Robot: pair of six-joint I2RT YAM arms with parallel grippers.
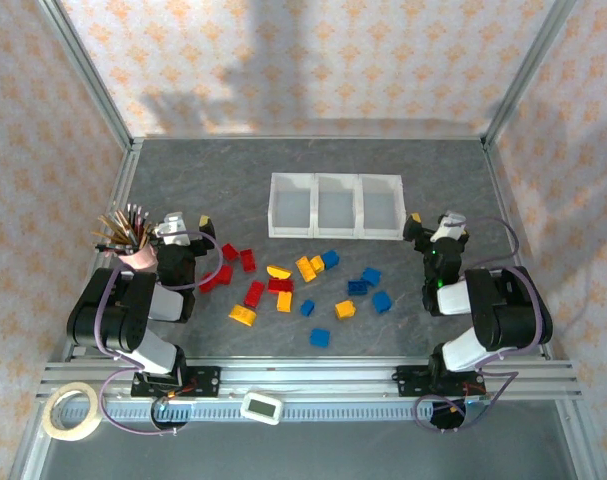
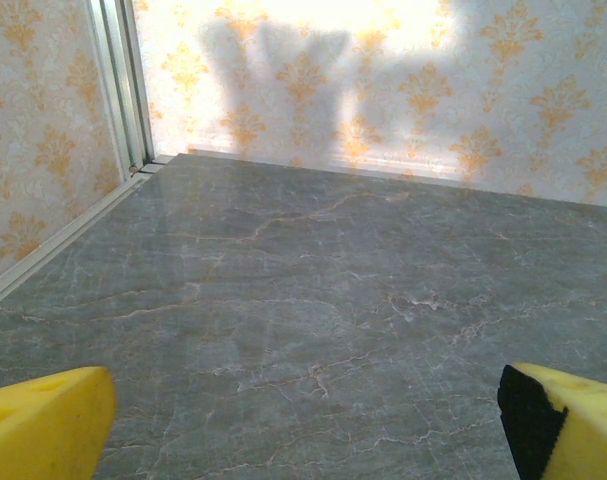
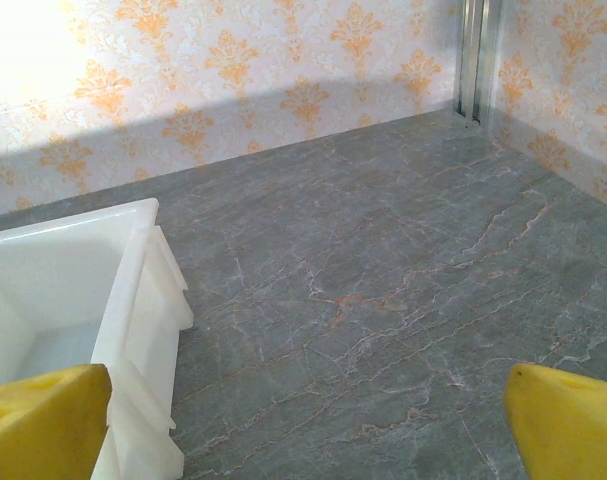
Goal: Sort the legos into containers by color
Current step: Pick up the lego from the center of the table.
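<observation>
Left gripper (image 1: 189,224) is open wide with nothing between the fingers. In the left wrist view its yellow fingertips (image 2: 45,420) sit at the bottom corners, and the gripper (image 2: 303,435) has bare grey table (image 2: 313,290) below it. It hovers low at the left side of the table, just beside a pink cup (image 1: 139,258) of pencils (image 1: 121,226) and near the red bricks.

Right gripper (image 1: 435,224) is also spread open and holds nothing. In the right wrist view its yellow tips (image 3: 571,425) are far apart, and the gripper (image 3: 303,430) is over bare table. It sits just right of the bins (image 1: 336,235), whose nearest wall (image 3: 143,300) shows at left in that view.

The three white bins are joined in a row at table centre, beyond the bricks.

All legos (image 1: 280,285) lie loose on the table in front of the bins, between the two arms:
- Red ones (image 1: 226,273) are mostly left.
- Yellow ones (image 1: 305,267) are mid.
- Blue ones (image 1: 371,276) are mostly right, with one blue (image 1: 319,338) nearest the front rail.

A tape roll (image 1: 68,411) and a small white timer (image 1: 261,405) lie on the front rail area.
</observation>
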